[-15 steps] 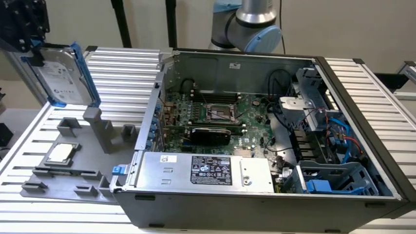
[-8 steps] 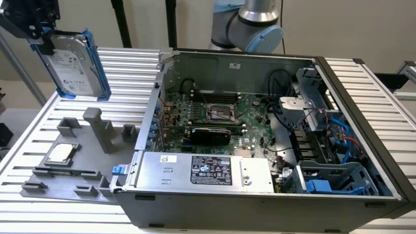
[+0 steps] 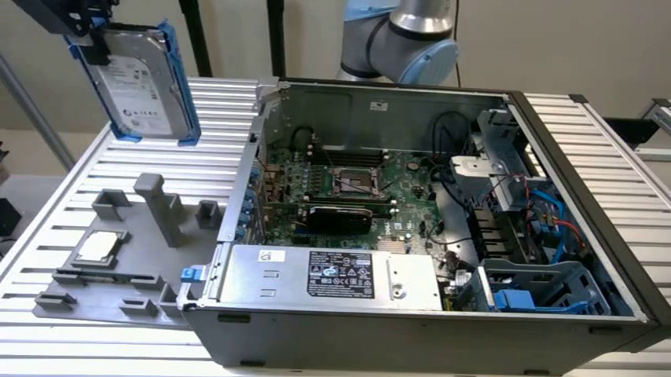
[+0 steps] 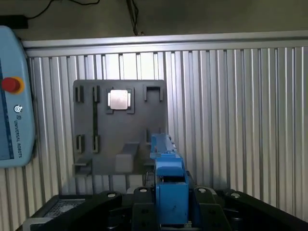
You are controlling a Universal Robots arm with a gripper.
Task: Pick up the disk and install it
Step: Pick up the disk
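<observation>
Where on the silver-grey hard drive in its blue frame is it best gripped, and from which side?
Probably by one short end, coming in along its length, jaws closing across the thin thickness. The silver-grey metal hard drive in its blue plastic frame is a slim slab, and the black gripper holds it that way now: hanging roughly upright, lower end free.

Open computer case [image 3: 419, 345] — grey tray [image 3: 141, 265], chip [image 3: 97, 247]
</observation>
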